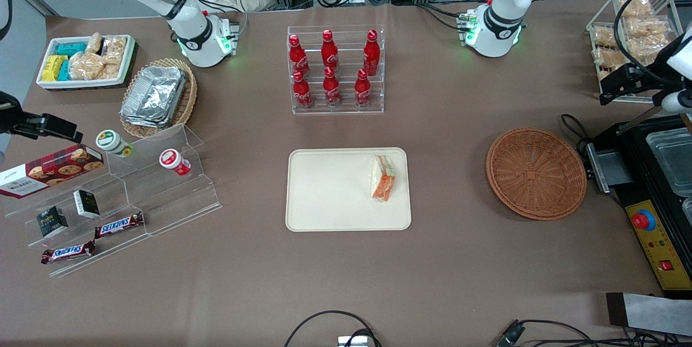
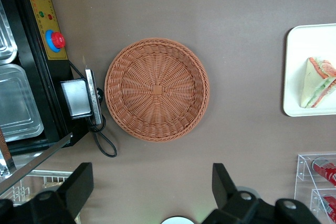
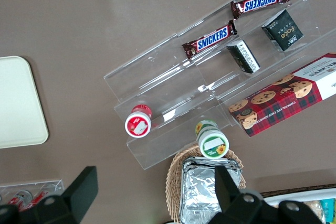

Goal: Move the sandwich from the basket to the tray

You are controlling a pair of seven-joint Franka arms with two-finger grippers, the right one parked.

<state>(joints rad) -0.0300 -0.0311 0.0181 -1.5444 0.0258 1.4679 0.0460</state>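
Note:
The sandwich (image 1: 383, 178) (image 2: 317, 82), a pale wedge with orange and green layers, lies on the cream tray (image 1: 324, 195) (image 2: 302, 66), near the tray edge that faces the basket. The round reddish-brown basket (image 1: 535, 173) (image 2: 156, 88) stands empty on the table beside the tray, toward the working arm's end. My gripper (image 1: 611, 87) (image 2: 151, 174) hangs high above the table, farther from the front camera than the basket. It is open, its fingers wide apart with nothing between them.
A black machine with a red button (image 1: 657, 195) and its cable (image 2: 102, 142) sit right beside the basket. A wire rack of bagged snacks (image 1: 632, 33) stands close to the gripper. A rack of red bottles (image 1: 336, 68) is farther from the front camera than the tray.

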